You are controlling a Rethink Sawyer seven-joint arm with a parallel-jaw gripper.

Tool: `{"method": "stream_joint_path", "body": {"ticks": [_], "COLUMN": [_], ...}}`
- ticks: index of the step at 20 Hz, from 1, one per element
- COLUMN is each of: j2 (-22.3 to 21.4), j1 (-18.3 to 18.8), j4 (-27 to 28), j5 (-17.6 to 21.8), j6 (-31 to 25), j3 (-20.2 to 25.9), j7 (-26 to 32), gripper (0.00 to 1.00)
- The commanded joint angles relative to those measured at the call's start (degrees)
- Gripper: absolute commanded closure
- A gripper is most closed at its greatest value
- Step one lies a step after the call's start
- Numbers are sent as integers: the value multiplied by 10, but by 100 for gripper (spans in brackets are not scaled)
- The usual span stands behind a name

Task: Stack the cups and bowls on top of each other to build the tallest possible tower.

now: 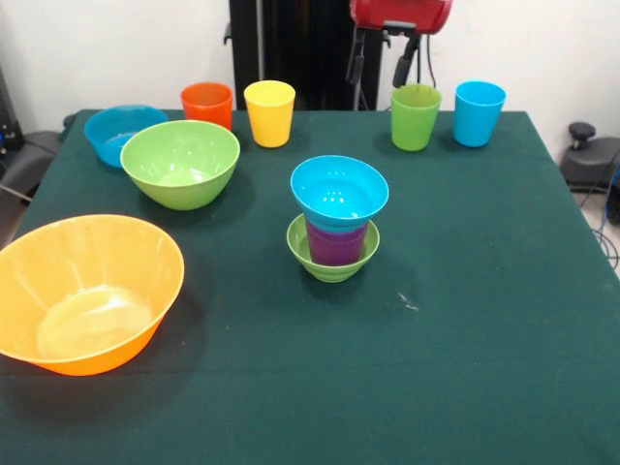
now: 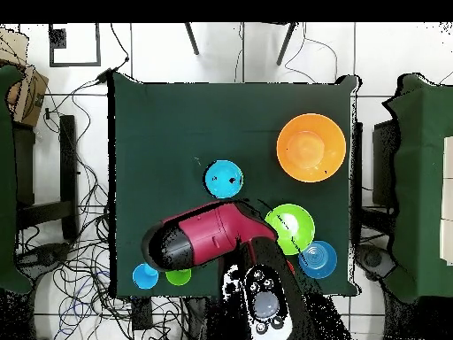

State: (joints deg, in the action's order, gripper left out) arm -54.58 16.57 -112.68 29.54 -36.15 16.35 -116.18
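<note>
Front view, gripper (image 1: pixel 380 70): high above table between tower and far row of cups, fingers apart, holding nothing
Green cup: upright at far edge, beside light blue cup (image 1: pixel 480 112)
Tower (image 1: pixel 336 231): mid-table, well apart

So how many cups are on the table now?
5: orange, yellow, green and light blue in the far row, purple in the middle stack between two small bowls.

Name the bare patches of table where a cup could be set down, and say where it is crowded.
Free: cloth between the tower and the table's side below the light blue cup; also the near edge beside the large orange bowl. Crowded: the far row of cups and the bowls' corner.
</note>
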Motion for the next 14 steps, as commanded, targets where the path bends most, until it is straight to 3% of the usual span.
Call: {"method": "stream_joint_path", "body": {"ticks": [1,14], "j2": [36,8], "j1": [-16,-71], "j4": [-21,-43], "j5": [11,2], "j6": [32,52], "j3": [-11,-44], "j7": [-46,-86], "gripper": [0,0]}}
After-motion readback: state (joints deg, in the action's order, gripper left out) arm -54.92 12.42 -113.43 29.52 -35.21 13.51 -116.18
